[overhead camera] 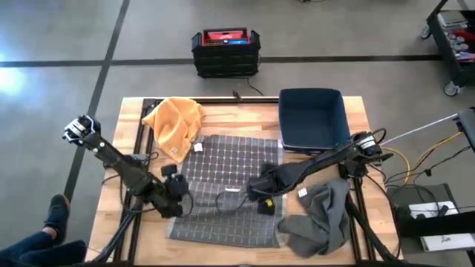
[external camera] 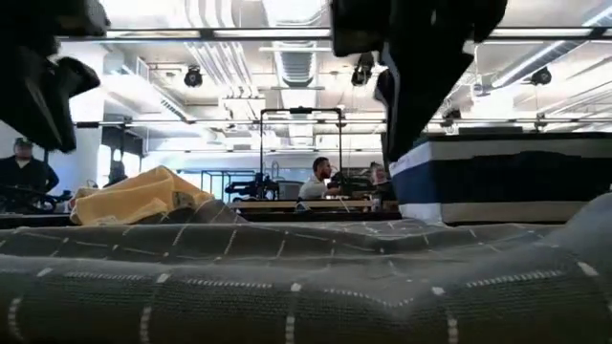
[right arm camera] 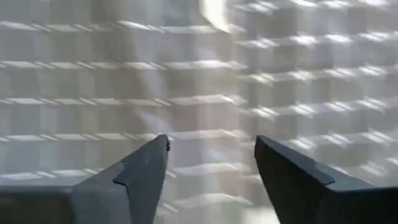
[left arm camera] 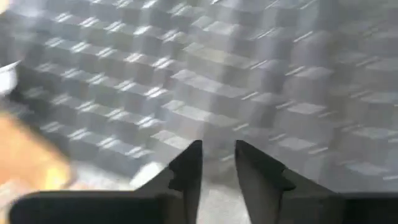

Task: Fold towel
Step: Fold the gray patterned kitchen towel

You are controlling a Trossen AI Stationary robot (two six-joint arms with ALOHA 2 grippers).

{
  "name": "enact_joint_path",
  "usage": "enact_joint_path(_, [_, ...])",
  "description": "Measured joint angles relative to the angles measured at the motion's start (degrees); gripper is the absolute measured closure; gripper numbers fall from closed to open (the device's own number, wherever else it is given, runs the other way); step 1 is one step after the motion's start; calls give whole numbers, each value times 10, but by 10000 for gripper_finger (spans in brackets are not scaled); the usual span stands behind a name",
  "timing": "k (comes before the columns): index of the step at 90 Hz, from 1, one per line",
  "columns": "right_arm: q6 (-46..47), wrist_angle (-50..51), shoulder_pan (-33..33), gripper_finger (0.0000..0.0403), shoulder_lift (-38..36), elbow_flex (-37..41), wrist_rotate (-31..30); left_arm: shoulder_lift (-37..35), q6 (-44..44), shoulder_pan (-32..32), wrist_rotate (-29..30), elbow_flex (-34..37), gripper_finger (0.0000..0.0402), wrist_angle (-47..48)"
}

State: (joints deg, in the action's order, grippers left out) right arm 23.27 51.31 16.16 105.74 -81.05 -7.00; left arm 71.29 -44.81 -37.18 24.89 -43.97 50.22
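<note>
Left gripper [left arm camera: 217, 163] slightly parted, right gripper [right arm camera: 211, 155] spread wide; both empty, above grey checked towel [overhead camera: 223, 167] on table [overhead camera: 130, 119].

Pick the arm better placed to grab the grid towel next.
Right, probably: the right end effector hangs open over the grid towel, while the left end effector, nearly shut, sits at its edge.

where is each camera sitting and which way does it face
High view: above the table, straight down; both arms over the grey checked towel.
Low view: table height, level across the towel into the room; dark arm parts hang from above.
Left wrist view: behind the left gripper, fingers apart, facing the towel.
Right wrist view: behind the right gripper, open, facing the towel.
Shared: high and low views both show the yellow cloth and blue bin.
</note>
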Motion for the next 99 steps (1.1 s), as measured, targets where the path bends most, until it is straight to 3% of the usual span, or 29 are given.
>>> enact_joint_path(17, [-21,-48,-33,150,-8,70,-1,-12,61,85,-67,95,215,-71])
enact_joint_path(32, [-20,-101,-37,165,-9,118,-1,-14,77,174,-98,137,205,-95])
enact_joint_path(44, [-6,-103,-33,180,-13,139,4,-19,122,211,-147,138,222,-132])
enact_joint_path(61, [-8,-101,-28,195,-14,148,14,-20,129,215,-199,140,265,-137])
enact_joint_path(99, [-25,-90,-28,196,-25,148,14,-21,130,215,-189,158,340,-148])
